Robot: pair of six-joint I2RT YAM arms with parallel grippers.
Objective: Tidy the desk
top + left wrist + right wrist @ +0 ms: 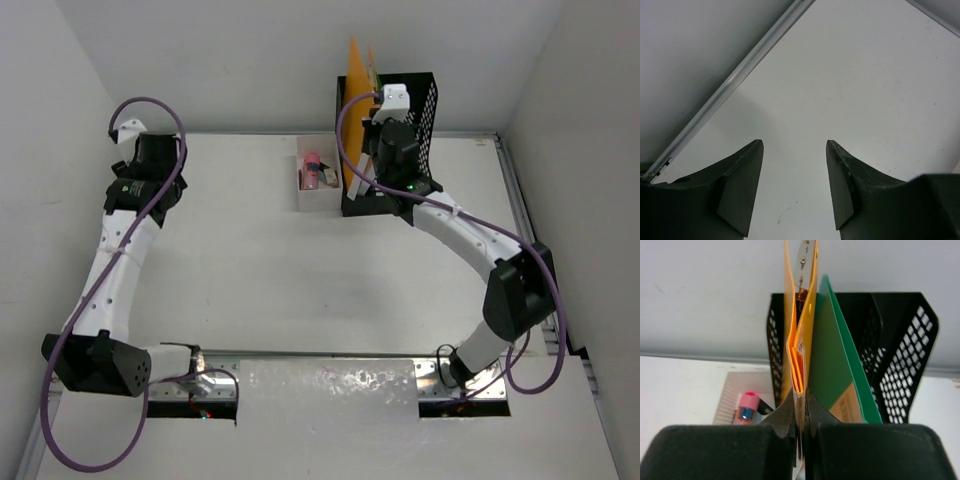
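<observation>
White desk (300, 280), left jaws apart, empty, right jaws pinched on orange folder (811, 335) in mesh holder (900, 355).

walls: plain white, back wall (250, 60) at 12 o'clock, left wall (40, 180) at 9, right wall (590, 120) at 3 | furniture: white desk (280, 280) set between them, thin metal rail (516, 200) along its 3 o'clock edge, crinkled shiny sheet (330, 388) at 6 | light: even, soft shadows
</observation>
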